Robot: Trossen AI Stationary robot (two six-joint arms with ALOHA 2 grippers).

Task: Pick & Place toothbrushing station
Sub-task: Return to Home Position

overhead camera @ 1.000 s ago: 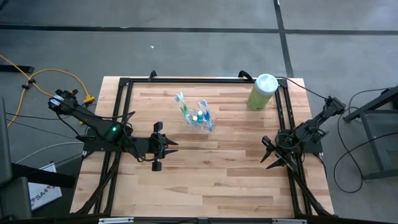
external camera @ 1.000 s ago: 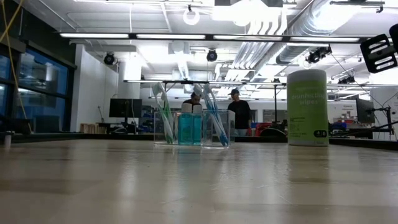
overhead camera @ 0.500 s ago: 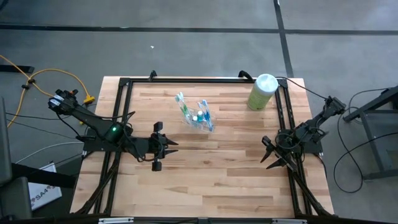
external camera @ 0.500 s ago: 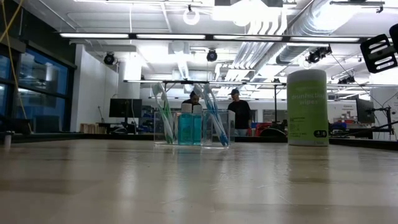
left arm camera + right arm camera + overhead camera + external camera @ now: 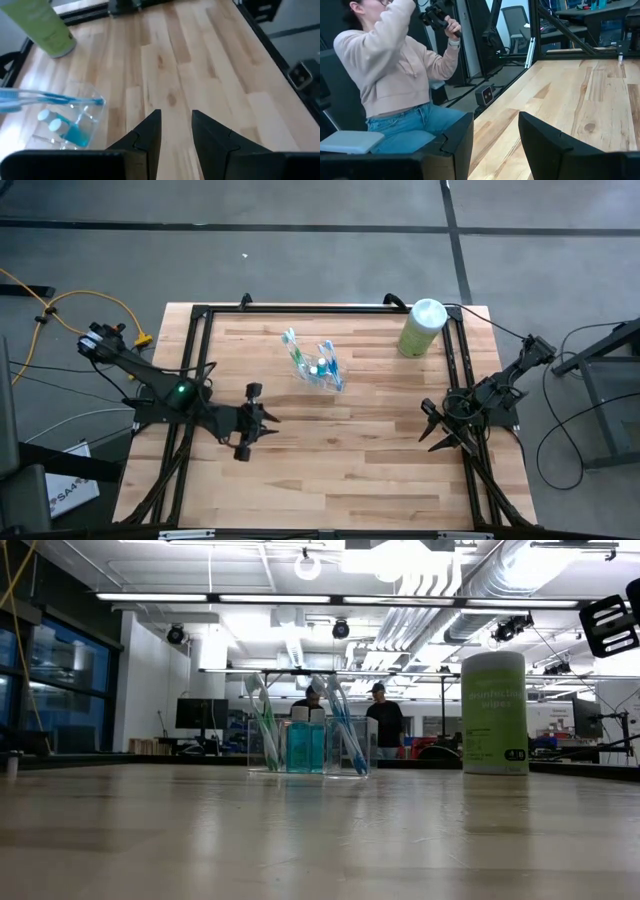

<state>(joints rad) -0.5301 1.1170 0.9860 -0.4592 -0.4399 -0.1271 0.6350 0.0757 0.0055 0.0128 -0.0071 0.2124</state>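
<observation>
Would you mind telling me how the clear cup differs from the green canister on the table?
The clear cup is low and see-through, showing toothbrushes and tubes; the green canister is taller and opaque. The cup is open-topped; the canister has a white top. Both stand upright on the table.

The table (image 5: 340, 450) is pale planked wood with a soft sheen, the cup (image 5: 321, 369) is clear glossy plastic, and the canister (image 5: 421, 330) looks matt green under a smooth white top.
</observation>
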